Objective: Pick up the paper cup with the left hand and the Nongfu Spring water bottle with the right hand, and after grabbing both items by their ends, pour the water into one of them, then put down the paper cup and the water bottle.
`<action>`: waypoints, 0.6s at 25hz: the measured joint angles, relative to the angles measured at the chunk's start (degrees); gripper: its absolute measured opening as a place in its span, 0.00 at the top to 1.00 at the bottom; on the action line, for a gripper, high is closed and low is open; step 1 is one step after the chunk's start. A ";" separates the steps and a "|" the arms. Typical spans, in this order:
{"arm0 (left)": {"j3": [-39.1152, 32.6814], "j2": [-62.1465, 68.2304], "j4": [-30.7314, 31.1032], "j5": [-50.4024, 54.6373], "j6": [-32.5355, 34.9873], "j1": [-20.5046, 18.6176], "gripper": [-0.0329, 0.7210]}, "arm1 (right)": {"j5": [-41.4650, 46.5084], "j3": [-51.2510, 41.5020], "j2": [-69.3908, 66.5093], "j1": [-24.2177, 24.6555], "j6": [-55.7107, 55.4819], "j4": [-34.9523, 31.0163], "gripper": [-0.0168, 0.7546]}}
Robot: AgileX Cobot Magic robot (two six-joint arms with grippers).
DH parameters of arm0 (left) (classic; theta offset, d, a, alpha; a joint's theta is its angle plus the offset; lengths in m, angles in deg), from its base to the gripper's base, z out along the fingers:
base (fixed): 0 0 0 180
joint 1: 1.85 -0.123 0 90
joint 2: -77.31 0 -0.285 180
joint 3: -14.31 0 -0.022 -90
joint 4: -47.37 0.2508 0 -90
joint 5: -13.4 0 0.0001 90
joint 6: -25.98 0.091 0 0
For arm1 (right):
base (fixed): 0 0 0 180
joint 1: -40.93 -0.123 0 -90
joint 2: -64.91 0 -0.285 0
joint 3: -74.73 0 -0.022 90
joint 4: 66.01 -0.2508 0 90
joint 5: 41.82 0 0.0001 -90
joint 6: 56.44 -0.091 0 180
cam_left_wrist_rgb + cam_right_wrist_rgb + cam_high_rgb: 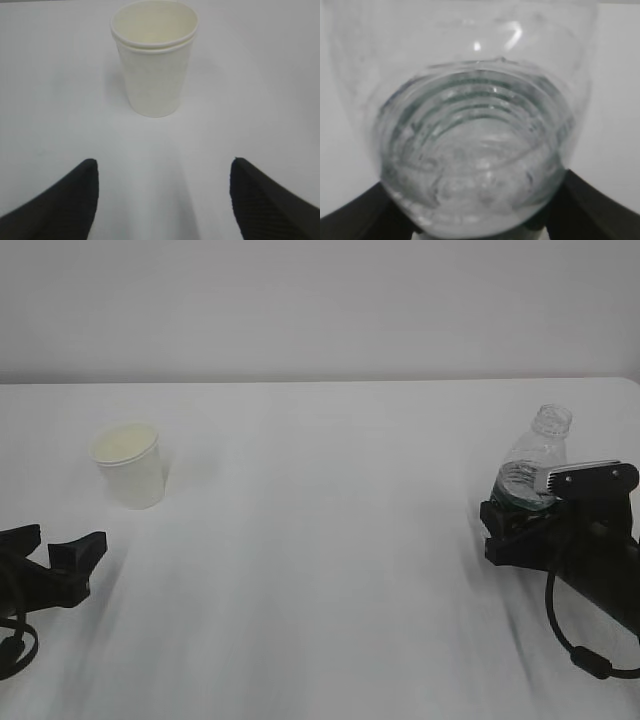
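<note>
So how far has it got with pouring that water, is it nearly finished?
Barely started. Nothing looks done yet: the paper cup stands untouched on the table, with the left gripper open just short of it. In hand: the right gripper sits around the Nongfu Spring water bottle, which holds water; whether the grip is firm I can't tell. Left: grasping the cup, lifting both, pouring, setting both down.

table point(330, 540): white, flat, fills the lower part | wall point(320, 300): pale grey, plain, behind the table
</note>
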 joint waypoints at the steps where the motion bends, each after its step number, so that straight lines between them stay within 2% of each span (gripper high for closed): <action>1: 0.00 0.00 0.00 0.00 0.00 0.00 0.18 | 0.00 0.00 0.00 0.00 0.00 0.00 0.31; 15: 0.00 0.00 0.00 0.00 0.00 0.00 0.18 | 1.25 -0.38 1.87 0.00 1.60 3.29 0.34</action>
